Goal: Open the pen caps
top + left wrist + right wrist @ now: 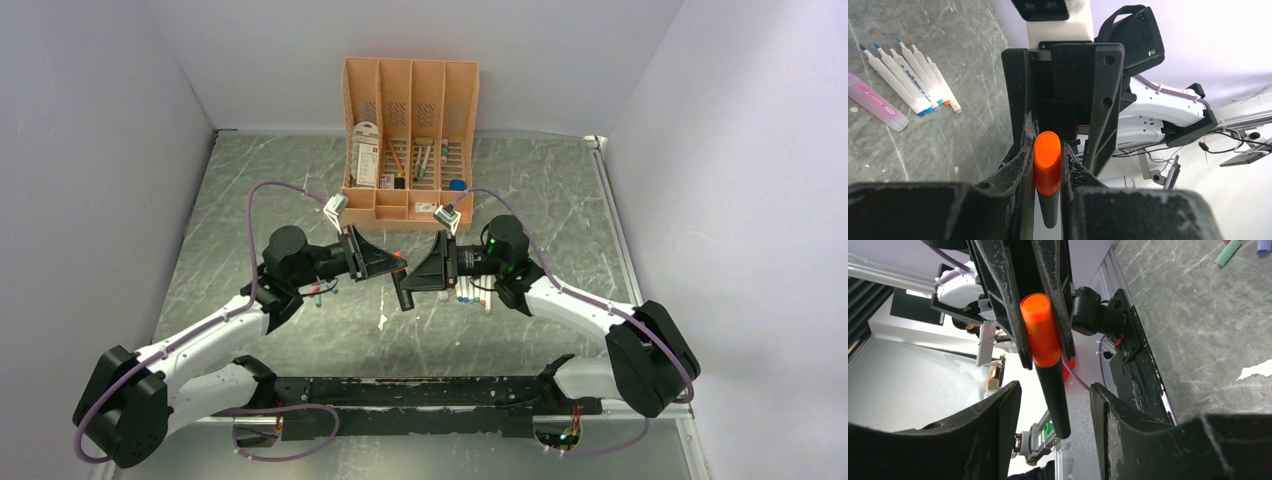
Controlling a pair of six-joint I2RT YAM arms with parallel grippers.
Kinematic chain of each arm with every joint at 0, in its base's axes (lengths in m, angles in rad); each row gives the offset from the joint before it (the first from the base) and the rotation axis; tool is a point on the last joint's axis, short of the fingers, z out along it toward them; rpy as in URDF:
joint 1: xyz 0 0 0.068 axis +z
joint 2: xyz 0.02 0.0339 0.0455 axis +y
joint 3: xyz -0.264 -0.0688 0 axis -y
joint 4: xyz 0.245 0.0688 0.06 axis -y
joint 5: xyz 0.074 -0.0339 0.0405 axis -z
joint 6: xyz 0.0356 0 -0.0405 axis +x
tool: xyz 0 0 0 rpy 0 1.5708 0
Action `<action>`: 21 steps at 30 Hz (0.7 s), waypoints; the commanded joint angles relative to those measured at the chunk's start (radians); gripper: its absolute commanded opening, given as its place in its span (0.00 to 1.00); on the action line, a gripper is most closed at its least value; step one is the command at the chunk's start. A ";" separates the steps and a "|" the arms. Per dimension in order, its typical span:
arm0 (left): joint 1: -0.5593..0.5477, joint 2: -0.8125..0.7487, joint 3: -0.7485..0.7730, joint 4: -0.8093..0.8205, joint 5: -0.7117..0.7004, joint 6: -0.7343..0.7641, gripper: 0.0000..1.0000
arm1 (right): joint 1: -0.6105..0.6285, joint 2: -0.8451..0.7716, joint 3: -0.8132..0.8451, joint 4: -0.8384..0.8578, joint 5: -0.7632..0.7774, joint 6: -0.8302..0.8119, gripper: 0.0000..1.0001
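While L gripper (1048,150) clamps orange cap (1040,330) mid-air over table (560,200), R gripper (1055,387) gapes wide astride dark barrel (1058,407) w/o contact: reads as uncapping step, next R must close on barrel & pull straight.

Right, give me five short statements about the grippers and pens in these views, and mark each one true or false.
1. The left gripper is clamped on the orange cap. True.
2. The right gripper is shut on the black barrel. False: its fingers stand apart on either side of the barrel without touching it.
3. The orange cap is already off its pen. False: it sits on the black barrel.
4. White markers lie side by side on the table. True.
5. The pink highlighter is held in the right gripper. False: it lies on the table beside the white markers.
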 commanded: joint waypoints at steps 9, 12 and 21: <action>-0.046 0.002 -0.011 0.075 -0.038 -0.015 0.07 | 0.024 0.050 0.053 0.107 0.023 0.033 0.26; -0.049 -0.002 -0.018 0.075 -0.045 -0.011 0.07 | 0.033 0.060 0.050 0.131 0.018 0.044 0.07; -0.049 0.075 0.041 0.099 -0.042 0.068 0.07 | 0.060 0.128 -0.053 0.421 -0.050 0.221 0.00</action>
